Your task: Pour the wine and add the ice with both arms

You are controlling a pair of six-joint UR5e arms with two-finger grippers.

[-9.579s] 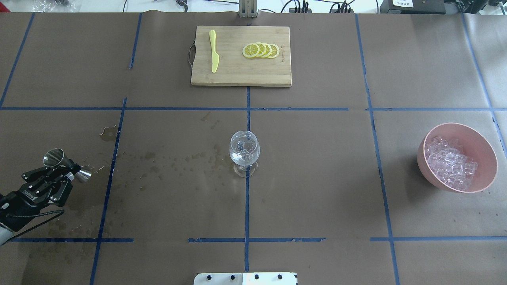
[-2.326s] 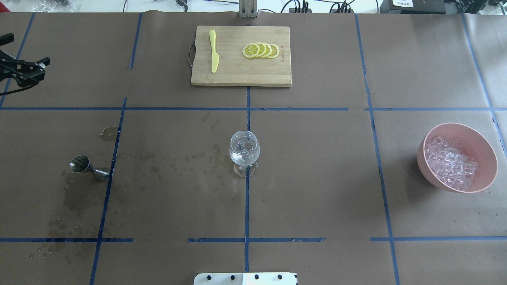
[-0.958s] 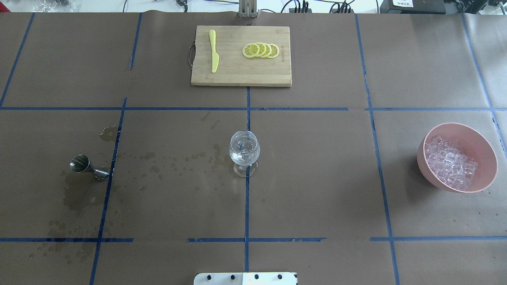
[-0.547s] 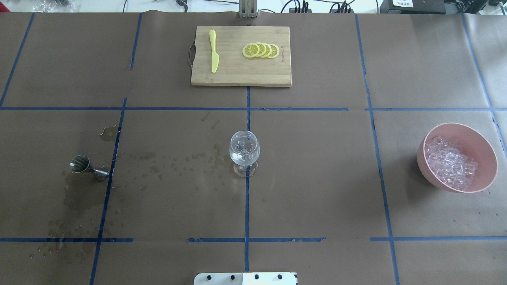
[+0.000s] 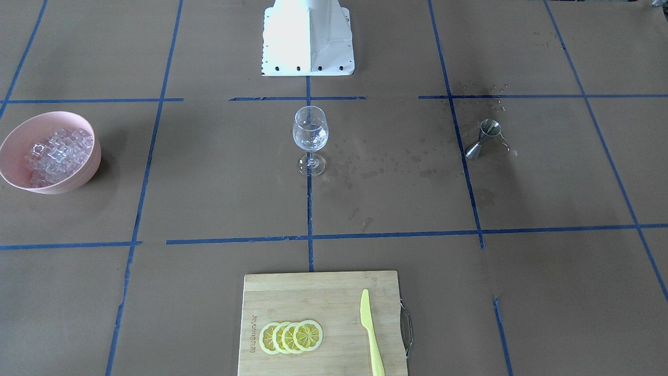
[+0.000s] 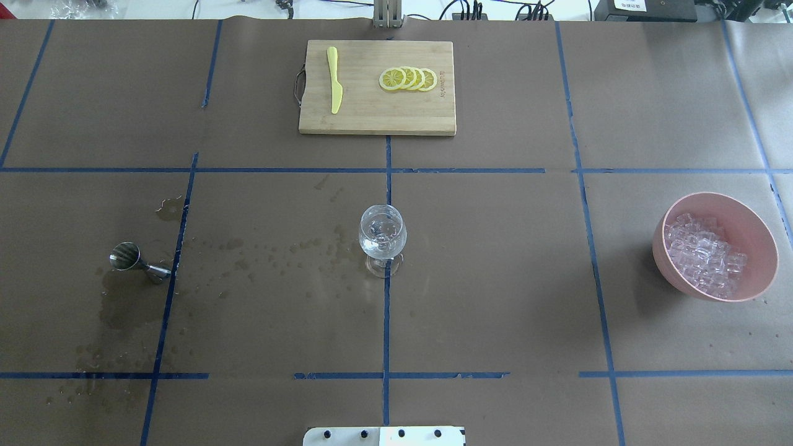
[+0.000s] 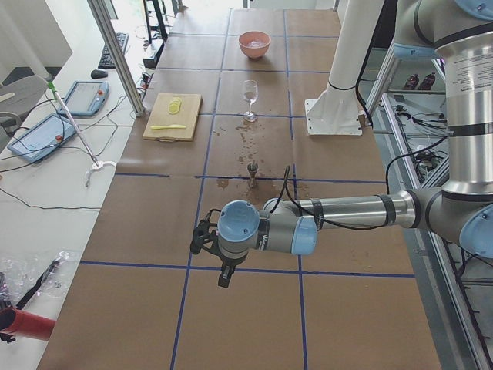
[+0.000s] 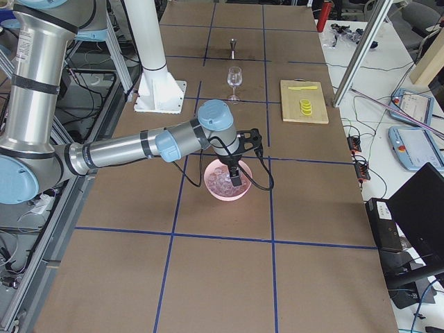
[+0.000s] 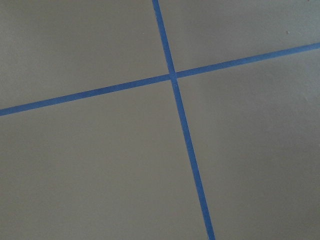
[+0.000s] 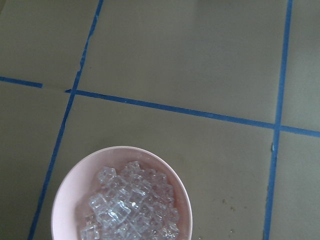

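right claw (image 8: 236, 179) hangs right above pink bowl (image 10: 64, 196), wide open, nothing in it. left claw (image 7: 223, 276) off over bare paper, well apart from everything, same, wide open and empty. ice (image 10: 131, 207) heaped in bowl, wine (image 6: 381, 245) just small clear bit in glass (image 6: 382, 230) mid table. worries imo: cubes slick and piled, pinch could squirt one out or shove bowl; glass tall on thin stem, any bump or high drop means tip or splash
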